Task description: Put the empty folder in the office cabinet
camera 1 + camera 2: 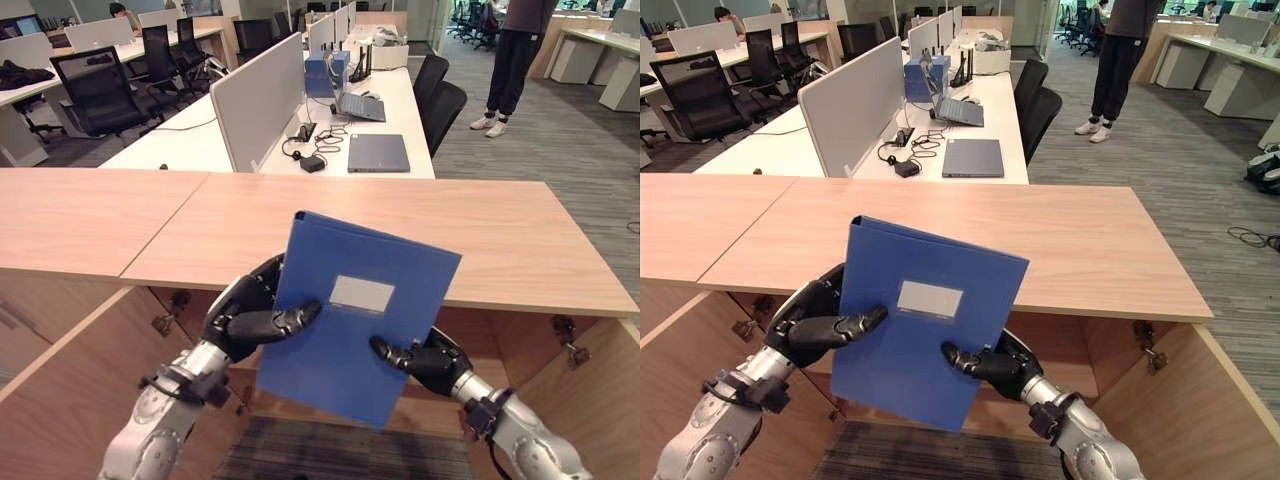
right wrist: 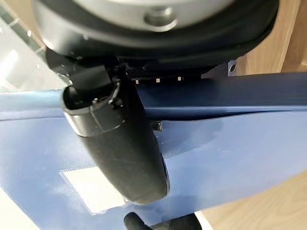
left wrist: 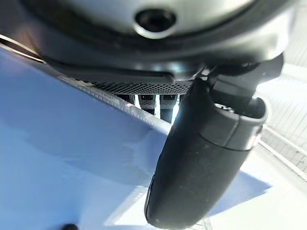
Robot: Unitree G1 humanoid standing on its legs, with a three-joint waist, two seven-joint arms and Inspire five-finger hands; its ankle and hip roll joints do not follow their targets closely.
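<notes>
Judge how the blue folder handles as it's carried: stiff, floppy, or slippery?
Likely stiff: the blue folder stays flat, held only at its sides by the left hand and right hand. Possibly slippery, since its cover looks smooth.

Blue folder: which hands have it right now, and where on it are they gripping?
Both. The left hand pinches the blue folder at its left edge, the right hand at its lower right edge, thumbs on the front cover.

Open-plan office: desks [image 1: 370,110], swivel chairs [image 1: 100,90], laptops [image 1: 378,153]

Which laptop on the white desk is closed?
The near laptop, lying flat with its lid down at the desk's front end. The far laptop behind it stands open.
</notes>
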